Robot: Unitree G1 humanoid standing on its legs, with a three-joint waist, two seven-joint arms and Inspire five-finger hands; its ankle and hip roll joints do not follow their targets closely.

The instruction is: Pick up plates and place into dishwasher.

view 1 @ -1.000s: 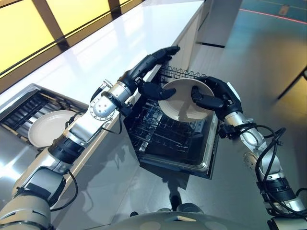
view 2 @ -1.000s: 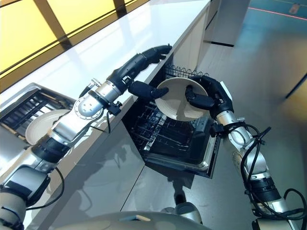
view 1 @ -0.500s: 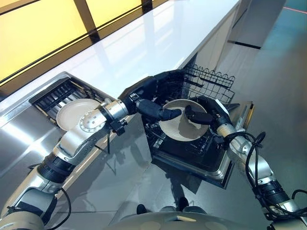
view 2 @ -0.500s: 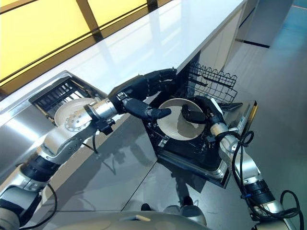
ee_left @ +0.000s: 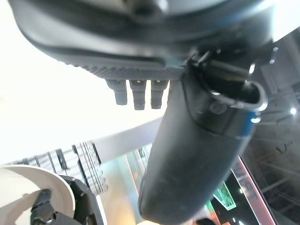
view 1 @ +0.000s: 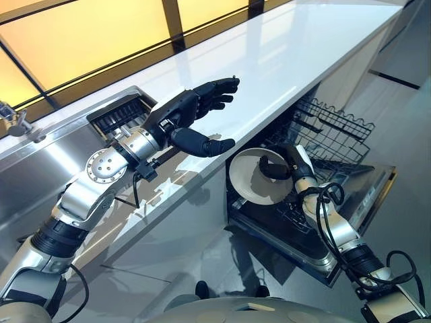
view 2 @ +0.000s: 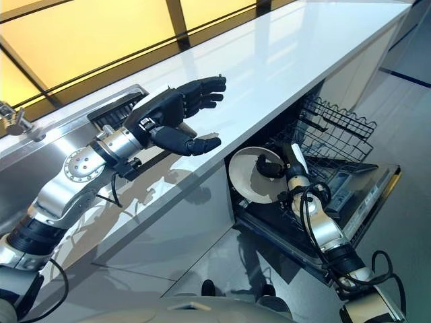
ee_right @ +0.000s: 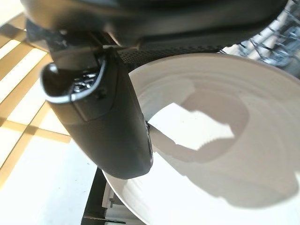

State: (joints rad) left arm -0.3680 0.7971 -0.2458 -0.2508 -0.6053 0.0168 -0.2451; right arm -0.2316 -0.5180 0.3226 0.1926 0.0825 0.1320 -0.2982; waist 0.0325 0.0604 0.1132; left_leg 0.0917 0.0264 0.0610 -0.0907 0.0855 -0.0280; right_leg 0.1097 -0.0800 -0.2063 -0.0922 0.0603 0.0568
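**Plate held over the open dishwasher**

White plate (view 1: 259, 176) face up, slightly tilted, above the dishwasher's lower rack (view 1: 306, 222), beside the upper wire basket (view 1: 330, 131). Gripped at its rim by the right hand (view 1: 277, 165), thumb curled across the inner face. Left hand (view 1: 185, 114) raised over the white counter (view 1: 283, 47), fingers spread and relaxed, holding nothing, well apart from the plate.
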